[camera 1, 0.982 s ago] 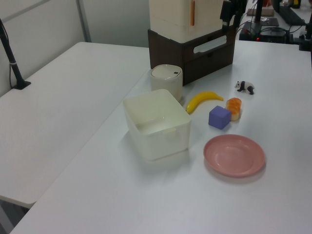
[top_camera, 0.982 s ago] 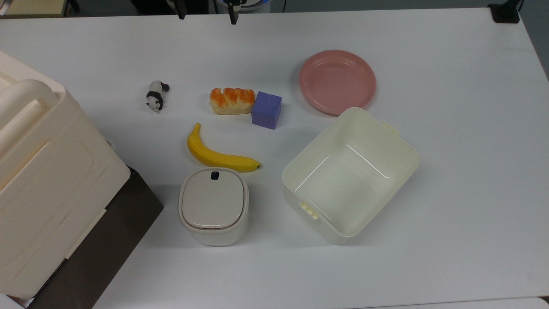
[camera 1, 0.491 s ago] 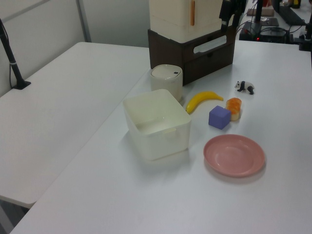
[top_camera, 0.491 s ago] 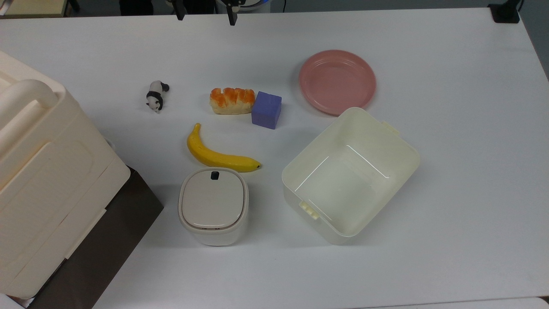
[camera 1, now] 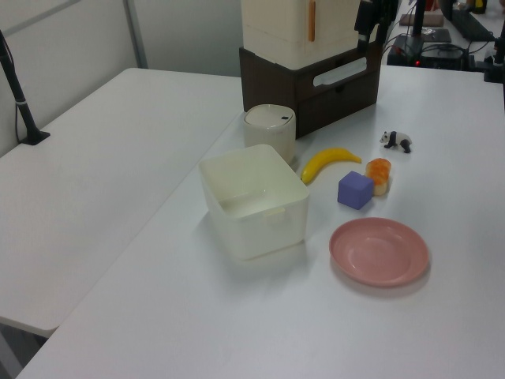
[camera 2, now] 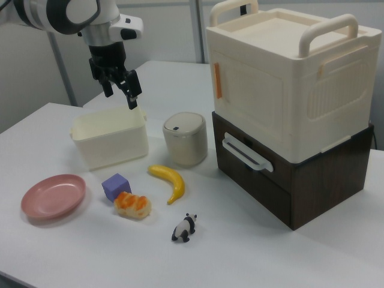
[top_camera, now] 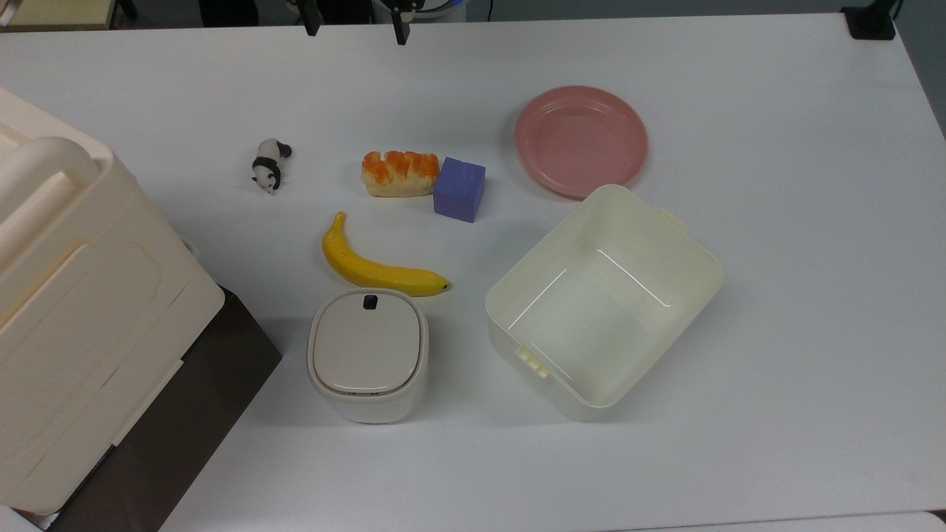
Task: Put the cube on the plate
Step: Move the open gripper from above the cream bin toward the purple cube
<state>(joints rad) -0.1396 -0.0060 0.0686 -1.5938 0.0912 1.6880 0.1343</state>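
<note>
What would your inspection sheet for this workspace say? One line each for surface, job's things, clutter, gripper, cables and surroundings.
Surface: white table, bare around the items.
Job's things: purple cube on the table, touching the bread roll; pink plate holds nothing.
Clutter: banana, toy panda, open cream tub, lidded canister, cream box on a dark drawer unit.
Gripper: gripper open, raised above the table, holding nothing.
Cables: nothing seen on the table.
Surroundings: second white table alongside.

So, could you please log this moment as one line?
gripper: open, raised, holding nothing | cube: on table, touching bread roll | plate: bare | step: approach not started
</note>
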